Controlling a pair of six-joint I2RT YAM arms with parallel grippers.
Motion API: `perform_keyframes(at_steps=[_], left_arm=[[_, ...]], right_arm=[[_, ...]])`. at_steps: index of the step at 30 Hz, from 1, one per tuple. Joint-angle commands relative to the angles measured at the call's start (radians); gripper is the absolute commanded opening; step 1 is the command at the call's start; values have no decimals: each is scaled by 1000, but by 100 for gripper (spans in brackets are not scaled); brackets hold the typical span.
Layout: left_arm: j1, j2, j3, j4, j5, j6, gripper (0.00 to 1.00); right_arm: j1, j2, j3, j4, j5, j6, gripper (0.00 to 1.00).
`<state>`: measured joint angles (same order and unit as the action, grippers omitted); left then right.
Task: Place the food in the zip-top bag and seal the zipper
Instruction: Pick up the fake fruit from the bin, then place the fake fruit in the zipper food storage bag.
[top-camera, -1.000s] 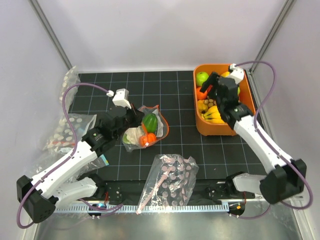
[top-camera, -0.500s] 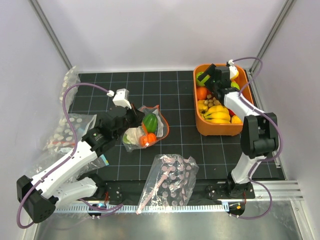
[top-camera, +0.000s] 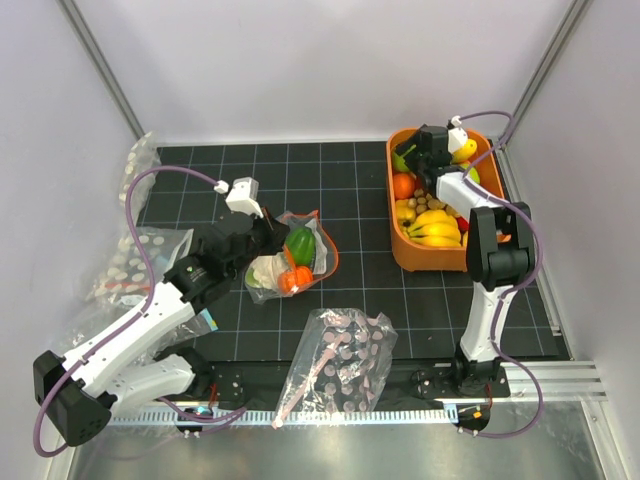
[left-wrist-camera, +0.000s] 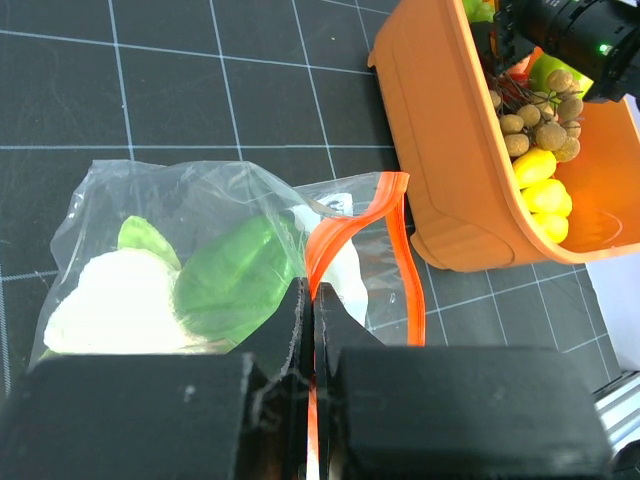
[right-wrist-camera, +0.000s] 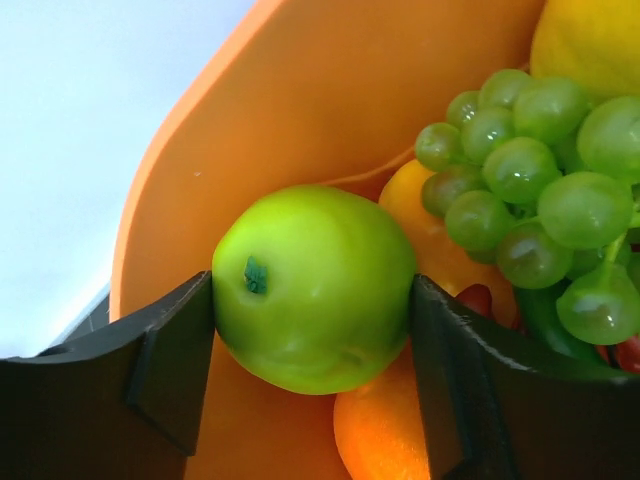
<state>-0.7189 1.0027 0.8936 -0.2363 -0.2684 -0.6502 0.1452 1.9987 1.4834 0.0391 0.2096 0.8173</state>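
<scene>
The left pincer is clenched on the zipper of the zip-top bag, which lies on the black gridded surface left of the orange bin. Inside the bag sit the white cauliflower, the green bell pepper and (visible only from above) the orange round piece. Beyond the grip the mouth gapes. The right pincer grasps a green apple inside the bin, its fingers pressed against both sides.
</scene>
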Motion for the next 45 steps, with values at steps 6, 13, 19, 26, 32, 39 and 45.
perform_keyframes(at_steps=[6, 13, 19, 26, 32, 39, 45], left_arm=[[-2, -9, 24, 43, 37, -3, 0], [-2, -9, 24, 43, 44, -3, 0], [-2, 11, 25, 49, 47, -5, 0], [-2, 45, 34, 51, 57, 1, 0], [-2, 43, 33, 49, 43, 14, 0], [-2, 57, 42, 48, 67, 17, 0], [-2, 59, 44, 48, 58, 20, 0]], right_arm=[[-1, -93, -37, 120, 33, -24, 47], [-1, -273, -83, 52, 37, -127, 42], [37, -497, -156, 27, 8, -182, 37], [160, -774, -377, 68, -59, -172, 34], [471, -1006, -696, 214, 37, -243, 34], [597, -1058, -779, 249, 0, -308, 28], [629, -1039, -781, 327, -179, -385, 30]])
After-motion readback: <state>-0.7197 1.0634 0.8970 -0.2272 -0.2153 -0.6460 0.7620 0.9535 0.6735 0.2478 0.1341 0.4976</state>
